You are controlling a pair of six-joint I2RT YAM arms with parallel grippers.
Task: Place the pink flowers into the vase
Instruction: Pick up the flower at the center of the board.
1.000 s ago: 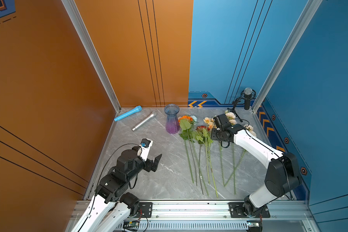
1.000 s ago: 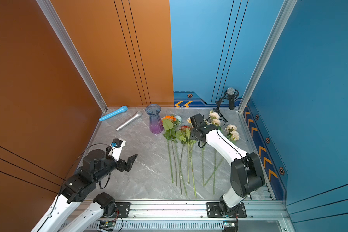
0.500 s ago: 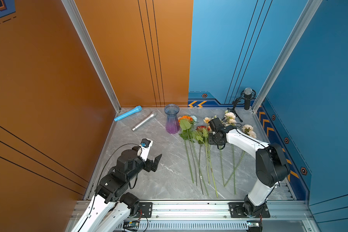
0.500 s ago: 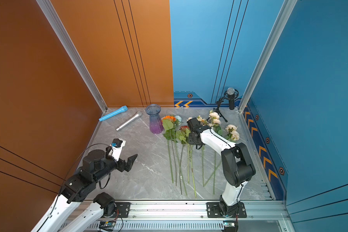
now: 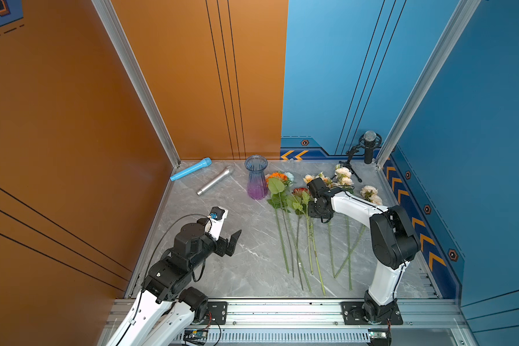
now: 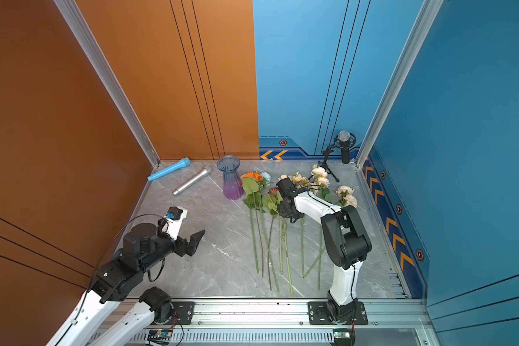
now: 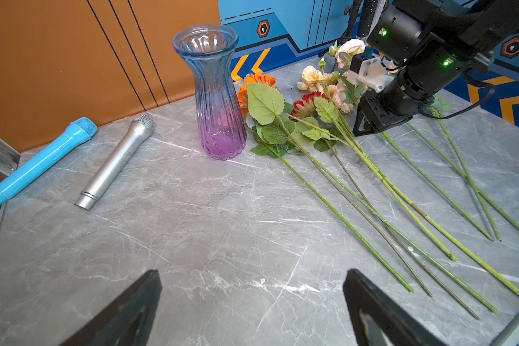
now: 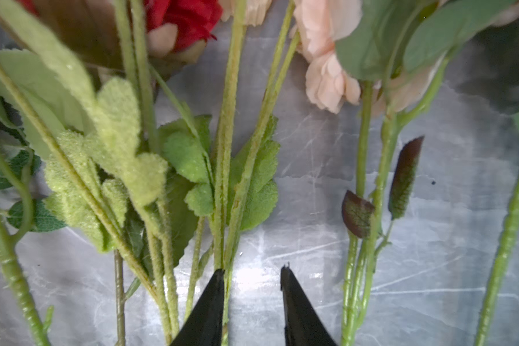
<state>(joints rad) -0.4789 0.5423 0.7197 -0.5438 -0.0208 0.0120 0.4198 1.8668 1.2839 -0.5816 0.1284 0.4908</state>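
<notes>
The pink flowers point(image 5: 343, 173) point(image 6: 319, 172) lie on the grey table right of the other stems, their pale blooms toward the back wall. The ribbed vase point(image 5: 256, 179) point(image 6: 232, 180) point(image 7: 214, 90) stands upright and empty left of the flowers. My right gripper point(image 5: 321, 219) point(image 6: 292, 220) point(image 8: 252, 271) points down at the table, open with a narrow gap among the flower stems. One of its fingertips point(image 8: 218, 278) touches a fuzzy stem of the peach spray point(image 8: 226, 149). A smooth pink-flower stem point(image 8: 362, 143) lies outside the other finger. My left gripper point(image 5: 233, 242) point(image 7: 252, 277) hovers wide open and empty at the front left.
A blue microphone point(image 5: 191, 169) and a silver one point(image 5: 215, 181) lie left of the vase. A black microphone on a stand point(image 5: 369, 146) stands in the back right corner. Orange point(image 5: 277, 176) and red point(image 5: 300, 191) flowers lie between vase and right gripper. Walls enclose three sides.
My right gripper has shifted toward the vase side, from over the pink stems to the peach spray's stems, and its jaws have narrowed. The left arm has not moved.
</notes>
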